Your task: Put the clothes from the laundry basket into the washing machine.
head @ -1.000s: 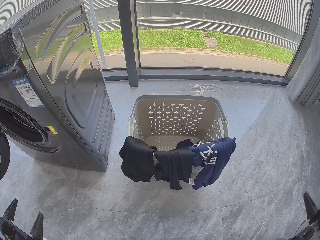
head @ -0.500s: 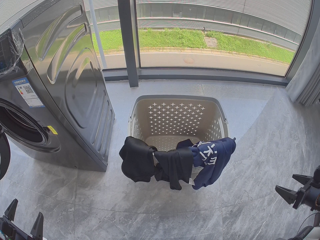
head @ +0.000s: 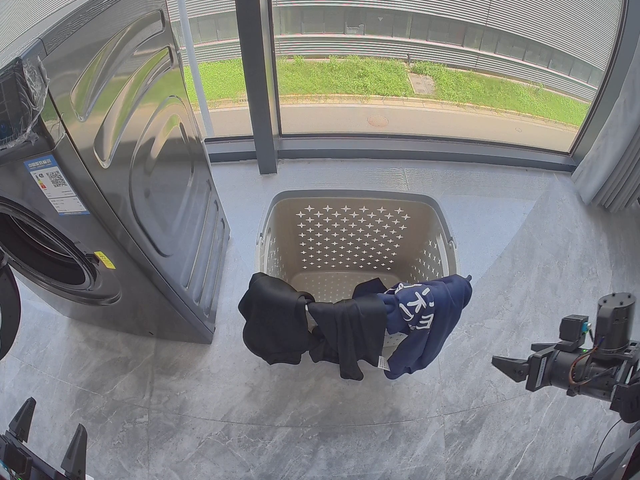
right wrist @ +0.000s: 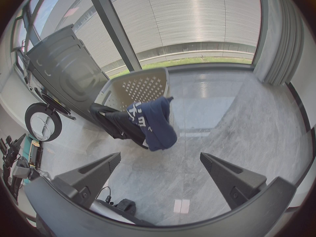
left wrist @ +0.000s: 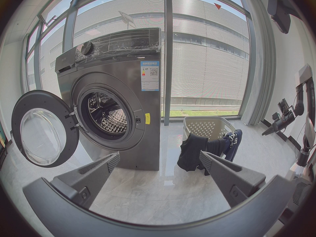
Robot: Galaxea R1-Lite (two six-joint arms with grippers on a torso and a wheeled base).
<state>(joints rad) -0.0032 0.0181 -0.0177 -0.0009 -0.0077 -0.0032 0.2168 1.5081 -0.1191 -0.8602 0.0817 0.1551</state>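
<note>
Right gripper [head: 517, 360] lower; washer door [left wrist: 44, 134] open

One washing machine [head: 133, 168], one laundry basket [head: 353, 235].
Its near rim held one navy garment [head: 427, 321] and, left of it, black cloth [head: 280, 321], one piece or two.

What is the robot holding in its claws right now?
Nothing. The left gripper and the right gripper are both open and empty. The clothes hang over the rim of the basket, untouched.

Dark grey left pincer [left wrist: 159, 153] and right pincer [right wrist: 159, 154], triangular tapering fingers [left wrist: 230, 178], round screws [left wrist: 234, 192]; black right arm [head: 603, 368] with thin cables [head: 579, 357].
</note>
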